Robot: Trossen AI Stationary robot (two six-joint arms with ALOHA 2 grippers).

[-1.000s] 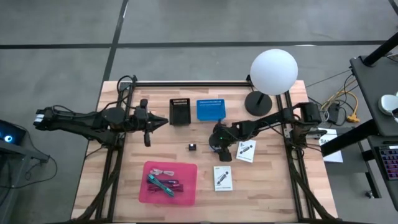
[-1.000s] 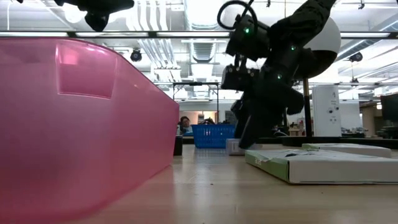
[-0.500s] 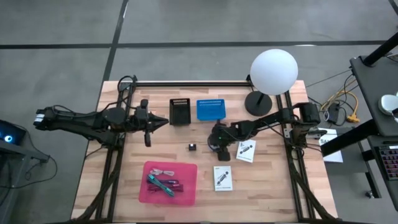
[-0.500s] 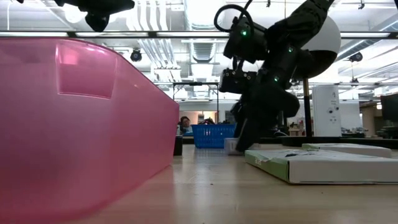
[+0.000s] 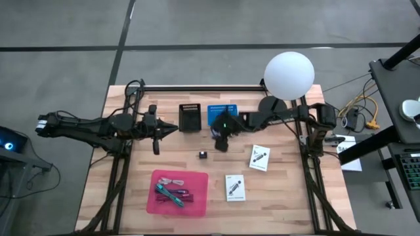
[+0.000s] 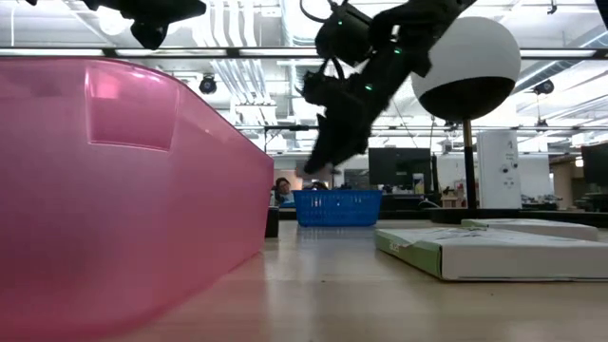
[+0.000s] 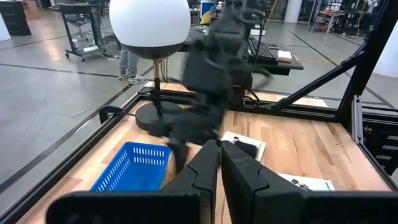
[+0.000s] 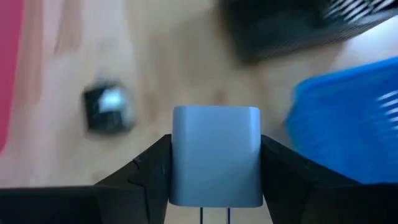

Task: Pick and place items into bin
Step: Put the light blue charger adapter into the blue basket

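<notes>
The right gripper (image 5: 220, 134), lifted off the table near the blue basket (image 5: 222, 115), clamps a lavender cube (image 8: 216, 154) between its 2 fingers; the left gripper (image 5: 155, 144) waits clenched and empty; a thin pinch could let the cube slip before reaching the blue basket.

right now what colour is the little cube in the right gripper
Pale lavender-blue cube, held in the right gripper; the right wrist view shows it best.

The print on the two white cards (image 5: 259, 157) is unreadable.
</notes>
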